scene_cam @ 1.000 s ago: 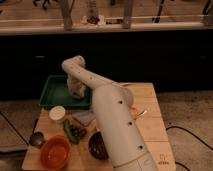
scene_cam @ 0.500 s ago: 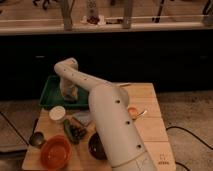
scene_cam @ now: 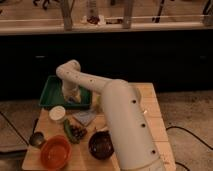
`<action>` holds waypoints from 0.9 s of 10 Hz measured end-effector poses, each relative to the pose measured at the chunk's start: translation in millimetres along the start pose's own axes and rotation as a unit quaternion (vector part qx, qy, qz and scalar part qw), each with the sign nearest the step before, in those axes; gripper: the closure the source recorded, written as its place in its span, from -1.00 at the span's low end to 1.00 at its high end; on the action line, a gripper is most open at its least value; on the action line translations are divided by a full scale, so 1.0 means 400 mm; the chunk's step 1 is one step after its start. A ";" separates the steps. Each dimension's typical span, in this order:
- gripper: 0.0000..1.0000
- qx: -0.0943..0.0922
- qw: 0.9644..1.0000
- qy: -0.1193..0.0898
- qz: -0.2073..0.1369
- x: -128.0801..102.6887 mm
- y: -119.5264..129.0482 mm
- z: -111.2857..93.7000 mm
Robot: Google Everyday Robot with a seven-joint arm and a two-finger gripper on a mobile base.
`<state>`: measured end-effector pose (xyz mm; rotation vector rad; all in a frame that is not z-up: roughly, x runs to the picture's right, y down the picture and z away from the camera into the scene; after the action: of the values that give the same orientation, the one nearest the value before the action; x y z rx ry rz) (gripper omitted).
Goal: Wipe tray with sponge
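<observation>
The green tray lies at the back left of the wooden table. My white arm reaches from the lower right across the table and bends down into the tray. The gripper points down onto the tray's middle-right floor. A pale beige patch shows at its tip, and I cannot tell the sponge apart from the gripper there.
In front of the tray are a white round cup, a grey-blue folded cloth and a yellow-green lump. An orange bowl, a dark bowl and a small metal cup stand near the front edge.
The gripper has slid to the left across the tray floor, and the arm's elbow swung right.
</observation>
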<state>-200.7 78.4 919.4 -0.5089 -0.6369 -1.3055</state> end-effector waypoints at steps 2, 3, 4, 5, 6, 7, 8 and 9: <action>1.00 -0.013 1.000 0.006 0.018 0.014 0.041 -0.007; 1.00 -0.017 1.000 0.011 0.024 0.030 0.048 -0.007; 1.00 -0.022 0.999 0.015 0.032 0.052 0.059 -0.004; 1.00 -0.028 0.999 0.019 0.038 0.085 0.067 0.005; 1.00 -0.029 0.999 0.019 0.040 0.107 0.061 0.015; 1.00 -0.032 0.999 0.018 0.040 0.126 0.055 0.028; 1.00 -0.034 0.998 0.017 0.040 0.151 0.049 0.044; 1.00 -0.034 0.999 0.016 0.037 0.157 0.039 0.053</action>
<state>-179.9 51.0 978.1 -0.5619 -0.5443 -1.2655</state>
